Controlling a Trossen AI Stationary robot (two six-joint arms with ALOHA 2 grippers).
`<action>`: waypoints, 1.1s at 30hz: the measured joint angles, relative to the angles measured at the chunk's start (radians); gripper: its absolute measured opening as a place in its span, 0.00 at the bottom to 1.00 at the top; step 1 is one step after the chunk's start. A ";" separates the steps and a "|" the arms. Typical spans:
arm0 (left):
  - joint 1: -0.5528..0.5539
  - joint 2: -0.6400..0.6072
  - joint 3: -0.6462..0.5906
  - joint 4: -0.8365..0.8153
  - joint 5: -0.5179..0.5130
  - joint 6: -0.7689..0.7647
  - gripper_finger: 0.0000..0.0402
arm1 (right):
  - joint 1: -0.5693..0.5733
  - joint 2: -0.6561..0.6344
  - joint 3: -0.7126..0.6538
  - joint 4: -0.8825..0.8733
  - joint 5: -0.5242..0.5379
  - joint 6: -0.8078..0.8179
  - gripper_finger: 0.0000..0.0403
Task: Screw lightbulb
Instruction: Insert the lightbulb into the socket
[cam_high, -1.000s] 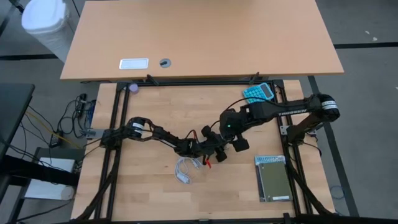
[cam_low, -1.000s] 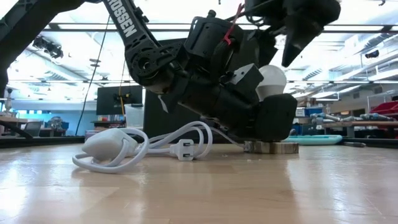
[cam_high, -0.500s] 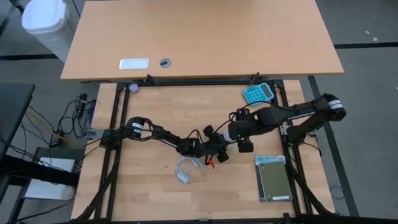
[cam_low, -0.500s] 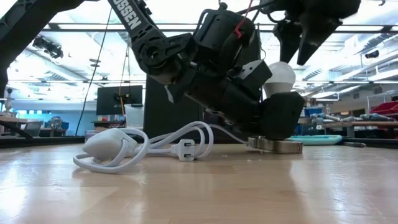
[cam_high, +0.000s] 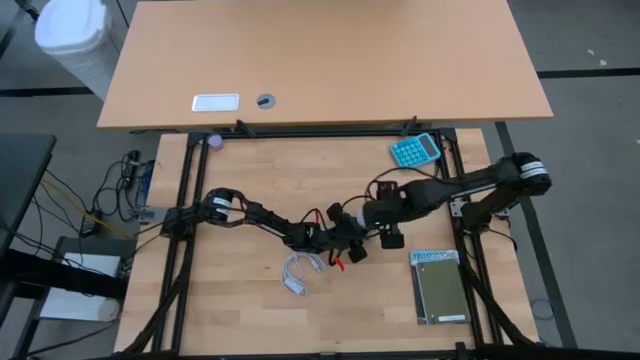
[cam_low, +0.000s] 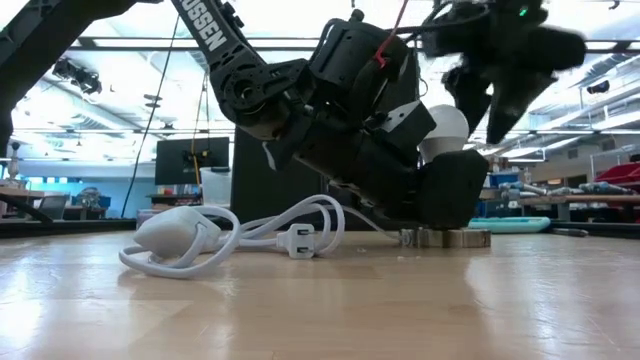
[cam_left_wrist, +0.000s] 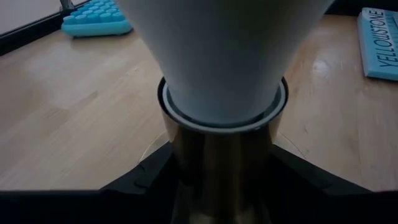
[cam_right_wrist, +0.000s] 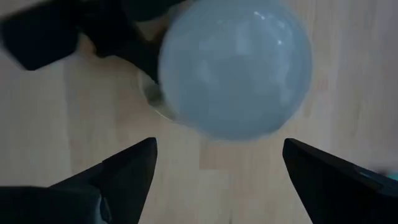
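Lightbulb (cam_low: 443, 127) upright over round socket disc (cam_low: 447, 238), base clamped by left gripper (cam_low: 440, 190). Right gripper (cam_right_wrist: 214, 165) above lightbulb, fingers spread wide, not touching. White cable (cam_low: 225, 232) beside socket disc.

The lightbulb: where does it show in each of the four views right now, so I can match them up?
High view: hidden under the arms at the table's middle, beside the left pincer.
Low view: the lightbulb shows right of centre, above the brown socket disc.
Left wrist view: fills the top centre, with its metal base below.
Right wrist view: upper centre, between the right pincer's open fingers.
Shared landmark: the teal calculator.
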 joint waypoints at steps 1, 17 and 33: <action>0.000 0.000 0.000 -0.001 0.000 0.000 0.51 | -0.004 0.026 0.021 -0.019 0.000 -0.005 0.86; -0.008 0.001 0.001 0.020 -0.027 0.028 0.51 | -0.035 0.085 0.170 -0.319 0.121 -0.024 0.86; -0.019 0.000 -0.069 0.134 -0.046 0.008 0.51 | -0.069 0.085 0.122 -0.488 0.256 0.080 0.86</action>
